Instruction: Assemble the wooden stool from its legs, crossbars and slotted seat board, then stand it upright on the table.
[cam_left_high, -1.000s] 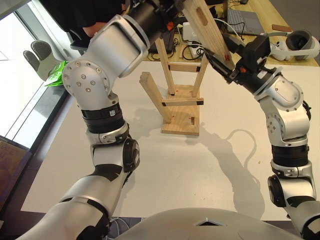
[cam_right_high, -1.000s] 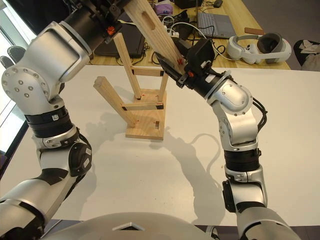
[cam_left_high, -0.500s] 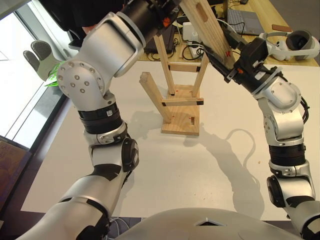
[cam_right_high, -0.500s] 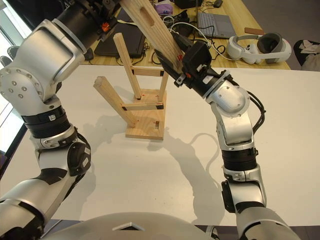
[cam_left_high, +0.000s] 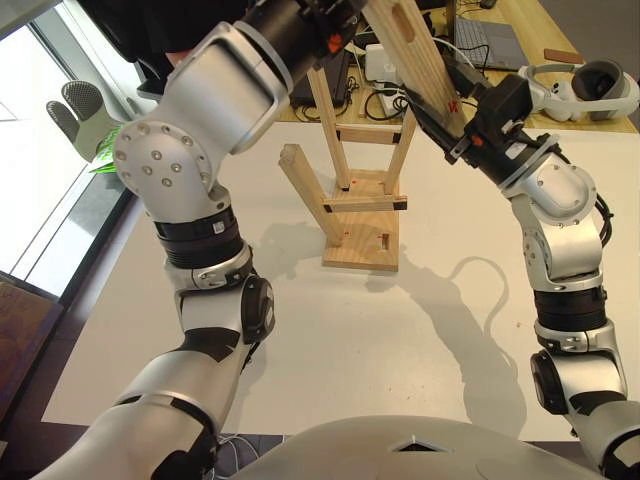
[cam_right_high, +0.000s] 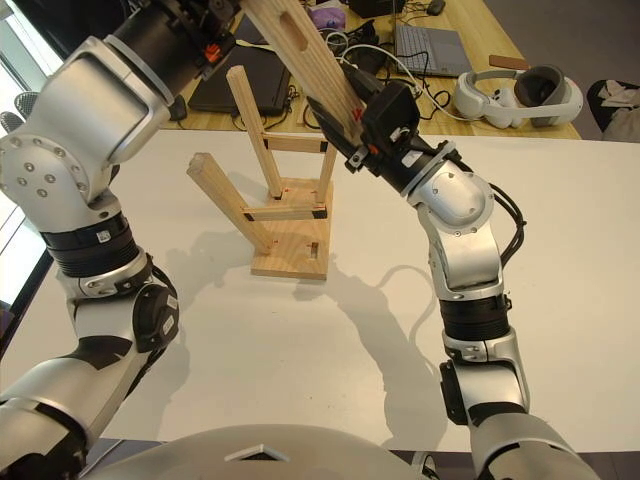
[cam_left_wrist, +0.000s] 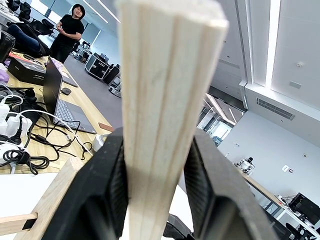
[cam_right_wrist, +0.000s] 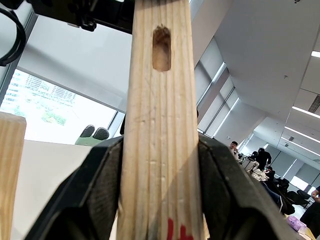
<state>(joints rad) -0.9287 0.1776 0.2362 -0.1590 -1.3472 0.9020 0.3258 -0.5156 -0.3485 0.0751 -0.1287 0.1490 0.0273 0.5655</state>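
A loose leg (cam_left_high: 412, 52) of pale, straight-grained wood hangs slantwise in the air above the far side of the white table (cam_left_high: 400, 330), carried at both ends; the left gripper (cam_left_wrist: 156, 170) is clamped on its upper end, black fingers (cam_left_wrist: 107, 185) pressed flat to either face; the right gripper (cam_right_wrist: 162, 185) is clamped on its lower end, where a red mark shows on the wood. An oblong slot is cut into one broad face of this leg, between the two grips.

Under it lies the part-built stool; its seat board (cam_left_high: 360, 256) rests flat on the table, underside up, with a small slot open near the edge on the robot's right. Three legs rise from the board – two far ones, the upright leg (cam_left_high: 330, 130) and its neighbour (cam_left_high: 402, 150), joined high up by an upper crossbar (cam_left_high: 368, 135); the leaning leg (cam_left_high: 305, 190) tilts outward to the robot's left. A lower crossbar (cam_left_high: 365, 203) with dark ends runs from the leaning leg toward the robot's right; what its far end joins I cannot tell.

On the wooden desk behind the table sit a laptop (cam_left_high: 490, 40) and a headset (cam_left_high: 590, 85).
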